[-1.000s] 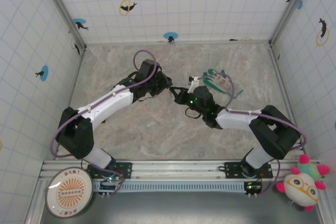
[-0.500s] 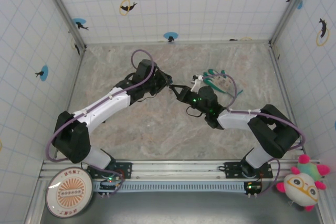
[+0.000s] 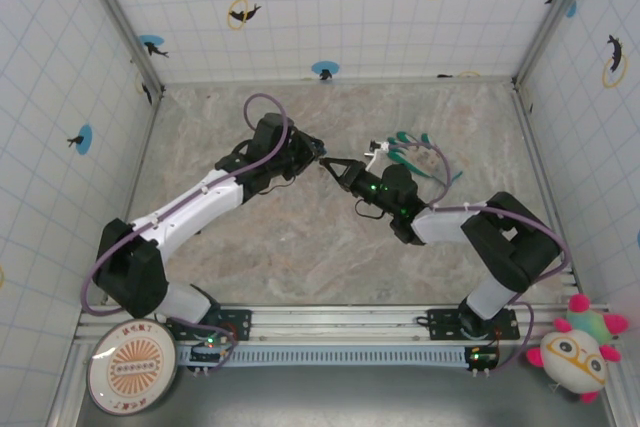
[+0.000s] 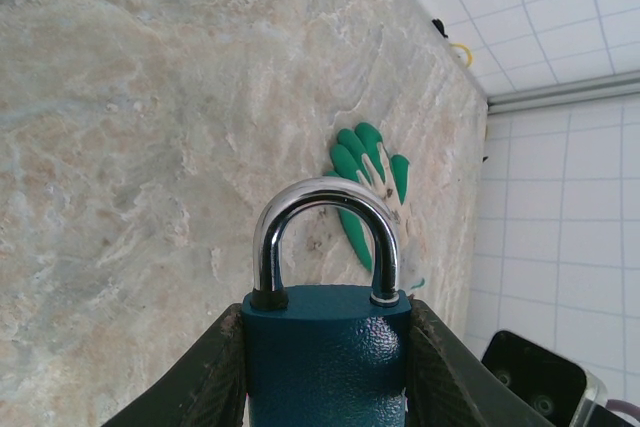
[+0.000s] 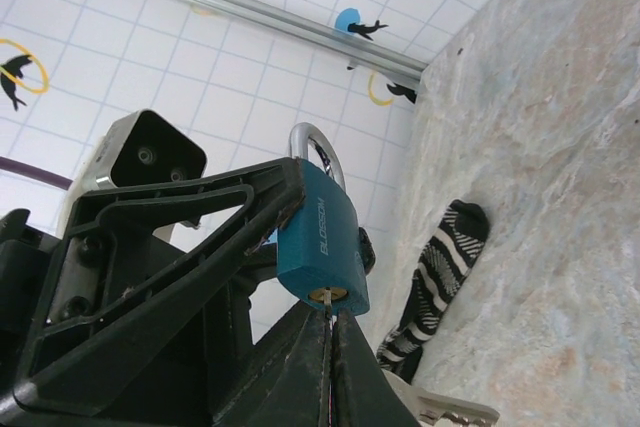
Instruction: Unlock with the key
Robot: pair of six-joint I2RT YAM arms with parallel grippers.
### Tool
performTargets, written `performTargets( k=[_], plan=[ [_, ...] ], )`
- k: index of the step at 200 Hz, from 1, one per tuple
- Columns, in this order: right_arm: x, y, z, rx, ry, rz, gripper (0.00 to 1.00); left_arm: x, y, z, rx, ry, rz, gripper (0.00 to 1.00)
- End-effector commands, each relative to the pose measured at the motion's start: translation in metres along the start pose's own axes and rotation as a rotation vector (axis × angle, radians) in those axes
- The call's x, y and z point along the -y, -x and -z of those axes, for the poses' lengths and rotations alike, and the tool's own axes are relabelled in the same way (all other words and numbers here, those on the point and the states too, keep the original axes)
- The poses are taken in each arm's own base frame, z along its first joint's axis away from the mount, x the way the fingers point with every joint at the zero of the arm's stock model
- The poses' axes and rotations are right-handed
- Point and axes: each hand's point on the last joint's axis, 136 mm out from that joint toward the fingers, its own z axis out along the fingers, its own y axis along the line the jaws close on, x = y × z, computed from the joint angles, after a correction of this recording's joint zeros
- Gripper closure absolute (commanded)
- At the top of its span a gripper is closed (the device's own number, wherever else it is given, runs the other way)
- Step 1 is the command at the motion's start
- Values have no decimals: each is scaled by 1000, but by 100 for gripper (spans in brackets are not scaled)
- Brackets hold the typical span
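Up close, right hand (image 5: 330, 321) pinches key (image 5: 328, 310) at keyhole (image 5: 328, 296) of padlock (image 5: 318, 237) gripped by left hand (image 4: 325, 367).

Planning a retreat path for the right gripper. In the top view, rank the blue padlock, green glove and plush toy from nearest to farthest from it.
From the right gripper, shut on the key:
1. Blue padlock, at its fingertips, in the left gripper.
2. Green glove, on the table to its right.
3. Plush toy, far off by the near-right corner.
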Motion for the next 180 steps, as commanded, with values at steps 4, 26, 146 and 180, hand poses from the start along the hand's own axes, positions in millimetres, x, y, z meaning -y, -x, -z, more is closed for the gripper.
performTargets(
  k=[4,26,146,180],
  plan=[
    [9,16,0,69,-1,-61,100,26,-25,16,-103,-112,-35,100],
    [9,14,0,67,18,-91,100,26,-24,18,-96,-119,-32,100],
    [4,10,-4,61,112,-214,100,32,-15,30,-54,-177,-25,100],
    [3,9,-5,62,133,-240,100,34,-14,31,-48,-188,-24,100]
  ],
)
